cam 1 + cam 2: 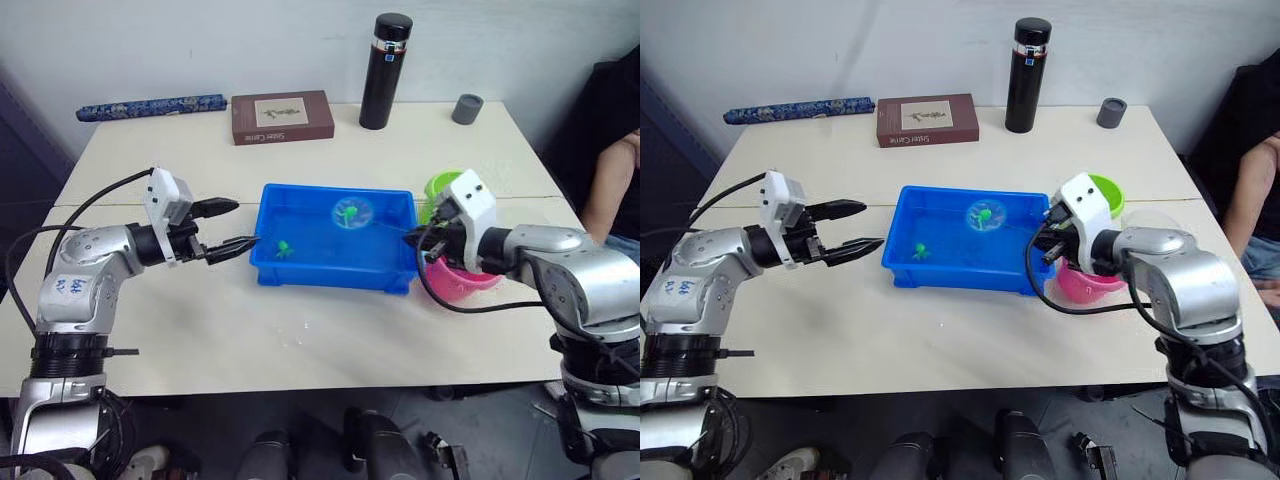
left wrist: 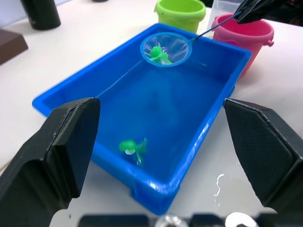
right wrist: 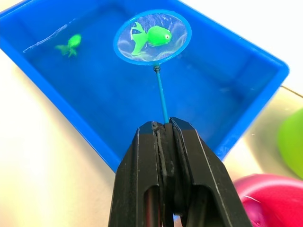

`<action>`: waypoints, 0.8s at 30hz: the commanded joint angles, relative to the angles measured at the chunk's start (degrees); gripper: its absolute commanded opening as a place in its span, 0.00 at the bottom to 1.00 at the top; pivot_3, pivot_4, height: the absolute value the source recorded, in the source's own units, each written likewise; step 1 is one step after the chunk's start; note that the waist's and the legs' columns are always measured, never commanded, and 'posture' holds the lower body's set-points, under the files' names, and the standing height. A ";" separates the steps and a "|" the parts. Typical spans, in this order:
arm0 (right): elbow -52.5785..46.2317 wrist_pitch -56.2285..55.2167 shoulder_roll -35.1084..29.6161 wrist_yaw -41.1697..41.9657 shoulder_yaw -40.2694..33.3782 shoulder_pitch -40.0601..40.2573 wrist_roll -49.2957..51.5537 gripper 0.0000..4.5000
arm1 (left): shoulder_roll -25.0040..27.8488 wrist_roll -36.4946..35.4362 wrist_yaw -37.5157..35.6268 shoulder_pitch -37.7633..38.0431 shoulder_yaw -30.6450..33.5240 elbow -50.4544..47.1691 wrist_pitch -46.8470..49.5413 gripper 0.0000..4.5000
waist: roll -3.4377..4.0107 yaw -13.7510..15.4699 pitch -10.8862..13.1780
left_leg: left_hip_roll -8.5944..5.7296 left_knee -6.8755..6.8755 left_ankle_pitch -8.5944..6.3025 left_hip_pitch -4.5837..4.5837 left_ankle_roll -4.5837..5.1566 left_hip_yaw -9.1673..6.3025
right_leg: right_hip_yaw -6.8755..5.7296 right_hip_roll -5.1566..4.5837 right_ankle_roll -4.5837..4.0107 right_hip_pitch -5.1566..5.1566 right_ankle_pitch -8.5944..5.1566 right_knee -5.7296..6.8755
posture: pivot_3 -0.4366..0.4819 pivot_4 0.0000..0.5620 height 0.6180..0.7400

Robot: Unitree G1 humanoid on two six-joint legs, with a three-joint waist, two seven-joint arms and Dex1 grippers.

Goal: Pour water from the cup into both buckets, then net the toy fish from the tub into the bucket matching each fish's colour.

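The blue tub (image 1: 330,278) sits mid-table holding water. My right gripper (image 3: 161,125) is shut on the thin handle of the net (image 1: 352,212), whose hoop hangs over the tub's far side with a green toy fish (image 3: 156,36) lying in it. A second green fish (image 1: 284,248) floats near the tub's left wall. The lime green bucket (image 1: 440,186) and the pink bucket (image 1: 462,287) stand just right of the tub, beside my right wrist. The clear cup (image 2: 221,6) peeks out behind the buckets. My left gripper (image 1: 243,223) is open and empty at the tub's left end.
A black flask (image 1: 386,70), a brown book (image 1: 282,116), a small grey cup (image 1: 467,108) and a blue patterned roll (image 1: 150,106) line the table's far side. A person's arm (image 1: 612,190) rests at the right edge. Water drops (image 1: 295,335) lie before the tub.
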 commanded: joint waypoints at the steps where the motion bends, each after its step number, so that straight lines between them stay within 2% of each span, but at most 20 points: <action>1: -2.92 0.22 -2.08 -0.65 -4.68 0.51 2.03 0.00 | -1.18 1.04 -0.93 -2.85 -1.42 1.65 -2.08 1.00 | 0.00 0.18 0.00 | 0.00 0.01 0.00 0.00 0.00 0.00 | 0.00 0.00 0.00 0.01 0.00 0.00 | 0.48 0.27 1.00; 12: 6.34 -5.39 -9.59 -4.89 -13.74 2.45 -0.56 0.00 | -2.02 2.89 -3.01 -8.09 -3.23 6.85 -3.81 1.00 | 0.00 1.36 0.00 | -0.02 0.08 0.00 -0.01 0.01 0.02 | 0.01 -0.01 0.01 0.02 0.01 0.00 | 0.48 0.27 1.00; 18: 17.13 -13.72 -12.11 -8.91 -12.40 0.69 -5.62 0.00 | -2.22 3.36 -3.39 -8.27 -3.01 7.33 -4.26 1.00 | 0.00 1.34 0.00 | -0.02 0.08 0.01 -0.01 0.01 0.05 | 0.01 0.00 0.01 0.02 0.01 0.02 | 0.48 0.27 1.00; 24: 19.37 -22.78 -16.70 -9.24 -6.33 3.25 -12.98 0.00 | -1.93 3.26 -3.29 -7.63 -2.68 6.83 -4.20 1.00 | 0.01 1.31 0.00 | -0.02 0.08 0.01 -0.01 0.01 0.06 | 0.01 0.00 0.01 0.01 0.01 0.02 | 0.48 0.27 1.00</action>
